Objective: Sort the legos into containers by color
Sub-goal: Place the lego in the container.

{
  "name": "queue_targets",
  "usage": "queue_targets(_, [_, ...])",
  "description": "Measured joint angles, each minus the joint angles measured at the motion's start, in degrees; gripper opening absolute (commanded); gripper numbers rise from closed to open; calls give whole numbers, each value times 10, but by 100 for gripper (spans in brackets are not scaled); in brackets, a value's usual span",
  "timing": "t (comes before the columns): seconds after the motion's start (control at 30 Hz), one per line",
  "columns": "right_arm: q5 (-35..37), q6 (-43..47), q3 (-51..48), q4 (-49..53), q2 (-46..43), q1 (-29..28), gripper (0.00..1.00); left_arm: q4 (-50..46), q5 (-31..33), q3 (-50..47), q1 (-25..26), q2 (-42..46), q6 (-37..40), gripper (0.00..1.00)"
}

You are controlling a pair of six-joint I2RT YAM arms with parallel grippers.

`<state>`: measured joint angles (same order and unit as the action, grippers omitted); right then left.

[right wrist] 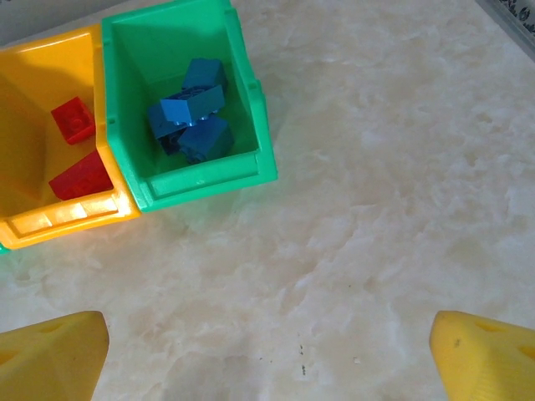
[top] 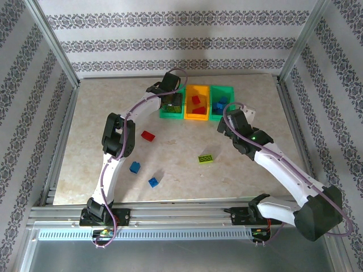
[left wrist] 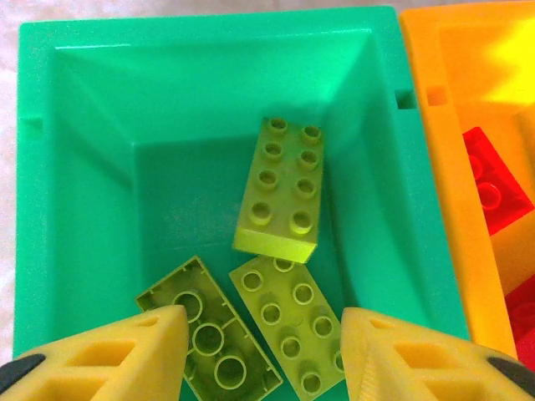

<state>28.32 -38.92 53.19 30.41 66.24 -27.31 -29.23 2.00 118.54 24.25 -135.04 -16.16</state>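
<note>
Marble-look table [top: 181,175], lime legos [left wrist: 280,190] in green bin [left wrist: 75,167]

White moulded arm links [top: 110,175] join black joint housings [top: 116,139], with a lilac cable [top: 101,180] trailing each arm (a green light [top: 254,136] dots the right). The left gripper [left wrist: 261,355] and right gripper [right wrist: 267,351] carry yellow wedge-shaped fingers [left wrist: 109,355].

Orange bin [left wrist: 443,180] — right side cropped.
</note>
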Motion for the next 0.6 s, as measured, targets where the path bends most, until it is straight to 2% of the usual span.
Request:
queue_targets(0.17, [9, 3, 0, 0, 0, -11, 98, 4, 0, -20, 0, 20, 0, 53])
queue_targets(0.33, [15, 10, 0, 0, 0, -21, 98, 26, 0, -83, 0, 88, -5, 61])
queue_targets(0.43, [20, 16, 2, 0, 4, -30, 98, 50, 2, -132, 0, 143, -9, 68])
queue_targets(0.6, [23, 22, 13, -2, 24, -50, 98, 104, 21, -236, -3, 242, -18, 92])
